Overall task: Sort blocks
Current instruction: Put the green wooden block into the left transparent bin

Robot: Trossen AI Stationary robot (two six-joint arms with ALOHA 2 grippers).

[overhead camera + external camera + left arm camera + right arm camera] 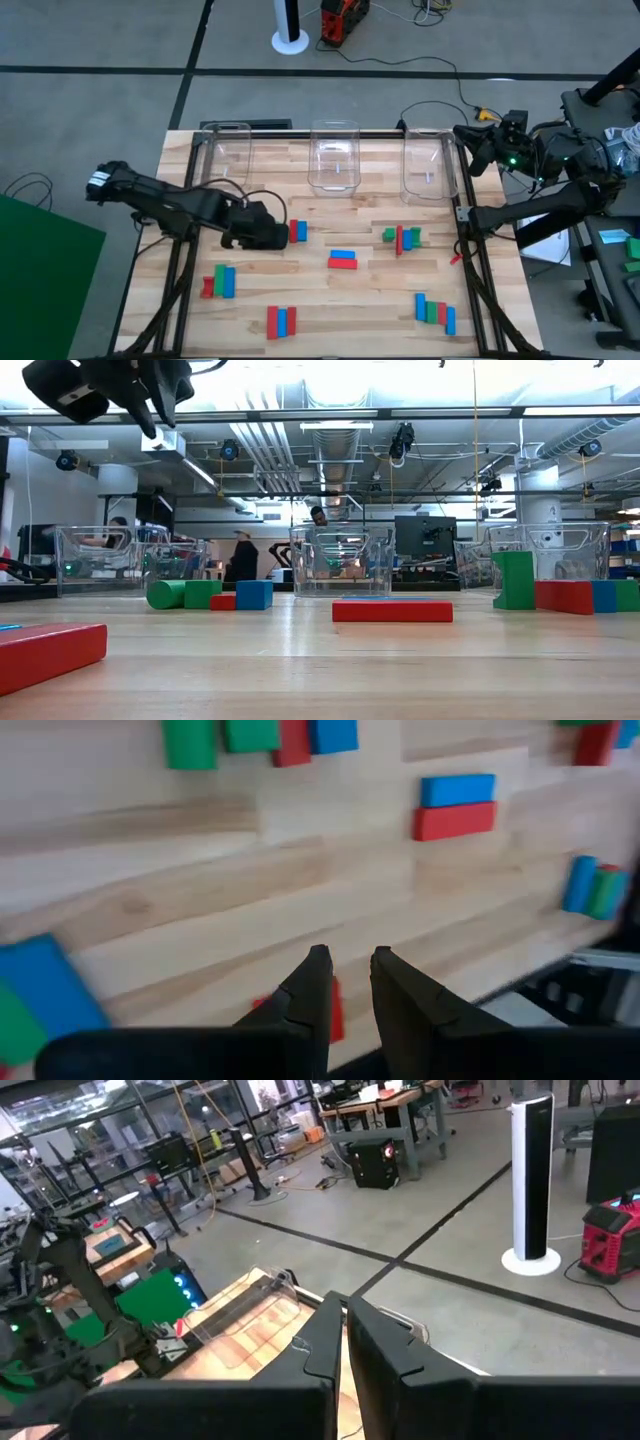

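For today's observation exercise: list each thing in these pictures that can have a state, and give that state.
Left gripper: over the table beside a red and blue block pair, fingers nearly shut, holding nothing.
Right gripper: off the table's right edge, fingers shut, empty.
Three clear bins: upright, empty.
Blocks: lying in small mixed-colour groups, unsorted.

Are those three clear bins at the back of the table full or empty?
Empty. From above, the left bin, middle bin and right bin show bare bottoms; every block lies on the table.
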